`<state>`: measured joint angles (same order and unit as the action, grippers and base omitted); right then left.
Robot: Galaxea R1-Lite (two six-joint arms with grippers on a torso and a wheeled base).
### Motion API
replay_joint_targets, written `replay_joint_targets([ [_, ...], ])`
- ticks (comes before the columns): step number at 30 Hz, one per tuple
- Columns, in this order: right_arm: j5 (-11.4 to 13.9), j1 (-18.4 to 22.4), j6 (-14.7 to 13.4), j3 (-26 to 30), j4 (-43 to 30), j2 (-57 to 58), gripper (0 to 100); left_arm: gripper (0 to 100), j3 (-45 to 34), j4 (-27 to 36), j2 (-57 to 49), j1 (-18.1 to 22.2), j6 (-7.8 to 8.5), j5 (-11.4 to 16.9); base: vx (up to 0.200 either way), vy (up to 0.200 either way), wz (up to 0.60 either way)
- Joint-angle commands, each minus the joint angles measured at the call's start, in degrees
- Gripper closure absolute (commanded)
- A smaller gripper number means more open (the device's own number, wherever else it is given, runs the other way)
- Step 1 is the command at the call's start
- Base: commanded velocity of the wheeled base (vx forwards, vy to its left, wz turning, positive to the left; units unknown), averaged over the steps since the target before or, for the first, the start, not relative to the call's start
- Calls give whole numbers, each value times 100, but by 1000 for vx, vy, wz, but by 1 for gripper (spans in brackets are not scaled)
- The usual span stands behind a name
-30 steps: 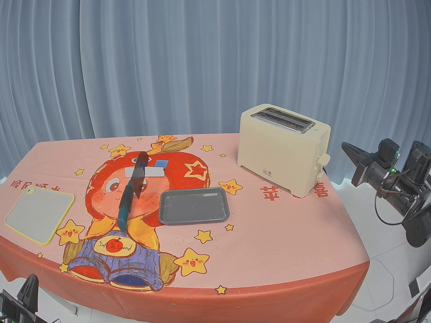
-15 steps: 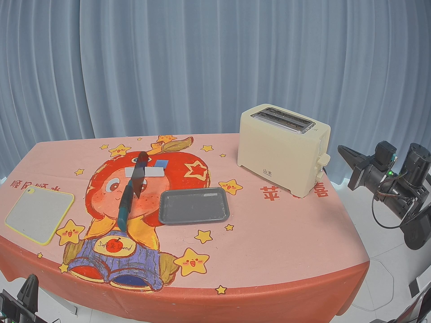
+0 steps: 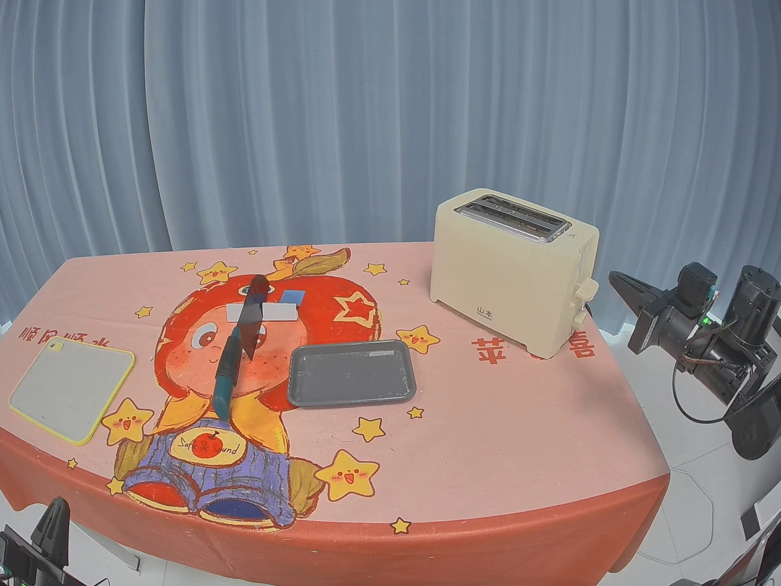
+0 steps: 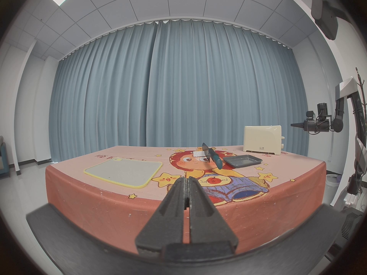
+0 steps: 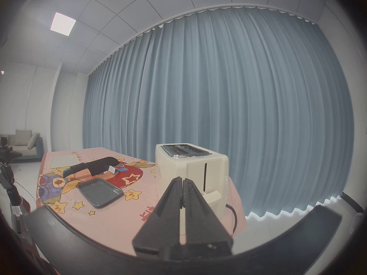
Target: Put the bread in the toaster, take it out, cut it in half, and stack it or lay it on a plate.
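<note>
Black right gripper (image 3: 618, 279), tips pressed together and empty, hangs just off the right edge of the table (image 3: 504, 449), beside the cream toaster (image 3: 508, 274). I cannot make out bread in its slots. I'd meet the side lever (image 3: 587, 289) from above and press straight down.

- Table (image 3: 504, 441) under a salmon-pink cloth printed with a big cartoon apple figure, yellow stars and red characters; cloth hanging over the near edge.
- Cutting board (image 3: 71, 388), pale grey with a yellow rim, flat on the cloth at the left, close to the near edge.
- Knife (image 3: 236, 347) with teal handle and dark blade, handle end down on the cloth, blade tilted up across a white holder (image 3: 281, 312) near the middle.
- Small blue piece (image 3: 291, 296) just behind the holder.
- Grey rectangular plate (image 3: 351, 373) flat just right of the knife.
- Cream toaster (image 3: 512, 270) upright at the far right, slots facing up, well apart from the plate.
</note>
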<state>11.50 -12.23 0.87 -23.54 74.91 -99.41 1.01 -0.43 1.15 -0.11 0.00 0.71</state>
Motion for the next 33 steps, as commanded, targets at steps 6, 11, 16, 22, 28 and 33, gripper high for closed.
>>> replay_joint_targets([
  [6,11,-140,1,262,32,106,100,100,-101,-1,0,2,9,0,0,0,0],
  [11,11,-333,10,368,32,89,100,100,-101,-1,0,2,0,0,0,0,0],
  [16,2,-438,1,394,32,133,100,100,-101,-1,0,2,0,0,0,0,0],
  [22,2,-438,10,394,32,142,100,100,-101,-1,0,2,0,0,0,0,0],
  [28,11,-438,10,394,41,115,100,100,-101,-1,0,2,0,0,0,0,0],
  [33,11,-438,19,394,32,133,100,100,-101,-1,0,2,0,0,0,0,0],
])
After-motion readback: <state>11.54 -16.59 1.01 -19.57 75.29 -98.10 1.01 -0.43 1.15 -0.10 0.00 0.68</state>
